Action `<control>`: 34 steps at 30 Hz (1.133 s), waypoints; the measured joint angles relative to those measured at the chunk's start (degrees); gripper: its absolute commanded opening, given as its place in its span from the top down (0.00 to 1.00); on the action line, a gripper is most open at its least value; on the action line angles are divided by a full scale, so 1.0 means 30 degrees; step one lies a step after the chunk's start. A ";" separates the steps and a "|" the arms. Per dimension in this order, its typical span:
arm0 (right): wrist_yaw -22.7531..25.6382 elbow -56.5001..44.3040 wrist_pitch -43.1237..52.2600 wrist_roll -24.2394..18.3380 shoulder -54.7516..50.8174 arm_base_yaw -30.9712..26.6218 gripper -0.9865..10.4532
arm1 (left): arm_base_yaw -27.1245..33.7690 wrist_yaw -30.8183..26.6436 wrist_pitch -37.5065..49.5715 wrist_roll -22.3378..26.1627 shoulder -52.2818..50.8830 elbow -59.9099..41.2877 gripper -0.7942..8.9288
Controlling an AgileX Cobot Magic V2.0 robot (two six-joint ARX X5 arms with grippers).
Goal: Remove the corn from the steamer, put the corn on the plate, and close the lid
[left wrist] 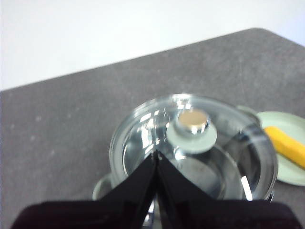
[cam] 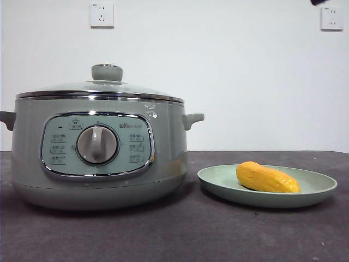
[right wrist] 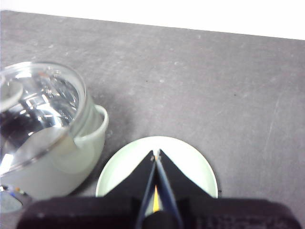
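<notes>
The sage-green steamer (cam: 98, 158) stands at the left with the glass lid (cam: 101, 88) seated on its rim. The corn (cam: 267, 178) lies on the pale green plate (cam: 313, 191) to the steamer's right. My left gripper (left wrist: 156, 153) is shut and empty, high above the lid (left wrist: 143, 133) and its knob (left wrist: 192, 129); the corn (left wrist: 286, 145) and plate (left wrist: 286, 176) show at the edge. My right gripper (right wrist: 156, 152) is shut and empty, high above the plate (right wrist: 190, 162); only a sliver of corn (right wrist: 155, 200) shows between the jaws. A black tip (cam: 317, 2) shows in the front view's top right corner.
The dark grey table (cam: 218, 229) runs to a white wall with two sockets (cam: 102, 15). The steamer's side handle (cam: 193, 118) sticks out toward the plate. In the right wrist view the steamer (right wrist: 43, 138) stands beside the plate.
</notes>
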 measured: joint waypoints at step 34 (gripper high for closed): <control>0.4510 -0.5676 0.0736 0.2506 -0.5013 -0.0007 0.91 | 0.0714 -0.0080 -0.1501 0.0605 -0.5632 -0.4911 0.92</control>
